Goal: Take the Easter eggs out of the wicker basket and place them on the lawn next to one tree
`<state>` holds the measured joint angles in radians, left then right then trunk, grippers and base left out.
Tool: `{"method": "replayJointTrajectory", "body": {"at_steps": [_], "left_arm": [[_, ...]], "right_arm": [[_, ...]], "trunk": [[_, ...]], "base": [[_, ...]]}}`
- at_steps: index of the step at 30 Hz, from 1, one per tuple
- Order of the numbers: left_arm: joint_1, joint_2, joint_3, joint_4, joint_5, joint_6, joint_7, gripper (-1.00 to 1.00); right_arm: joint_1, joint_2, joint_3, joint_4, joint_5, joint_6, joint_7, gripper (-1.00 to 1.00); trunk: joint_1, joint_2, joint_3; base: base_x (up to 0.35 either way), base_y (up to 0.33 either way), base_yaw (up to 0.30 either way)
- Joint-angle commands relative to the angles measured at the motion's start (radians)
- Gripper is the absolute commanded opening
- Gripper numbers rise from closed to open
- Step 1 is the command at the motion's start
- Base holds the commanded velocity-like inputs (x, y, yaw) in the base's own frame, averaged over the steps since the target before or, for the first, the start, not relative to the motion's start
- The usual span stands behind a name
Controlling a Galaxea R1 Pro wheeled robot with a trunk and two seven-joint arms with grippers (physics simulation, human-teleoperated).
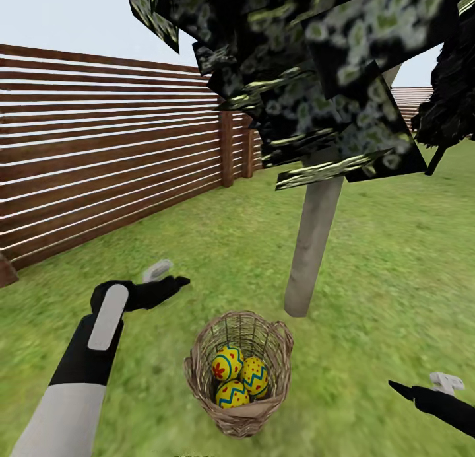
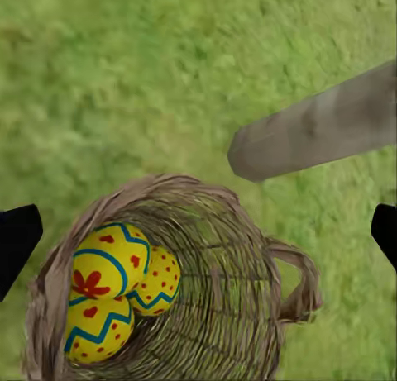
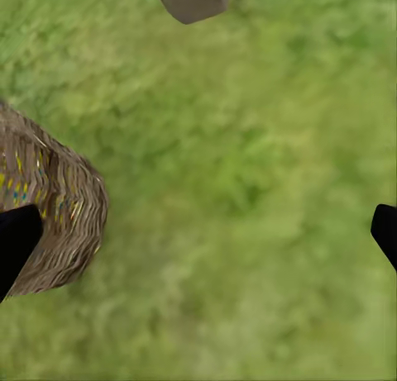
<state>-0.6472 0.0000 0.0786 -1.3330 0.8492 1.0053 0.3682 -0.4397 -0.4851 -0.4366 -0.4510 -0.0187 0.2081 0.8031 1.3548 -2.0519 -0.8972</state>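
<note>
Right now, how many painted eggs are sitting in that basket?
3, all inside the wicker basket: one with a red flower mark, one red-dotted beside it, one zigzag-banded nearest the camera. Nothing suggests more hidden underneath.

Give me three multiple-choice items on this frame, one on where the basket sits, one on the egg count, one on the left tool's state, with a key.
1. Where does the wicker basket stand?
A. On the lawn near the foot of the tree
B. Against the fence
C. In the right tool

2. How many Easter eggs lie in the basket?
A. One
B. Two
C. Three

3. What is the left tool doing?
A. Shut on an egg
B. Open, holding nothing
C. Gripping the basket's rim

Key: 1 A, the head view shows the basket on grass just in front of the trunk. 2 C, three yellow eggs sit together inside. 3 B, the left wrist view shows its fingertips wide apart above the basket.
</note>
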Motion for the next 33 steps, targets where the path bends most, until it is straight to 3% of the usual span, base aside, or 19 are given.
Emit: {"method": "replayJointTrajectory", "body": {"at_steps": [1,26,33], "left_arm": [[0.000,0.001,0.001,0.011,0.014,0.004,0.009,1.00],[0.000,-0.001,0.004,0.015,0.025,0.006,0.009,1.00],[0.000,-0.001,0.004,0.017,0.025,0.006,0.009,1.00]], "right_arm": [[-0.001,0.002,-0.005,0.000,-0.002,0.010,0.005,1.00],[-0.001,0.008,-0.005,0.000,0.003,0.010,0.002,1.00],[-0.001,0.027,-0.005,0.000,0.009,0.010,0.001,1.00]], "trunk": [[0.000,0.000,-0.001],[0.000,0.000,-0.001],[0.000,0.000,-0.001]], "base": [[0.000,0.000,0.285],[-0.052,0.000,0.285],[0.000,0.000,0.055]]}}
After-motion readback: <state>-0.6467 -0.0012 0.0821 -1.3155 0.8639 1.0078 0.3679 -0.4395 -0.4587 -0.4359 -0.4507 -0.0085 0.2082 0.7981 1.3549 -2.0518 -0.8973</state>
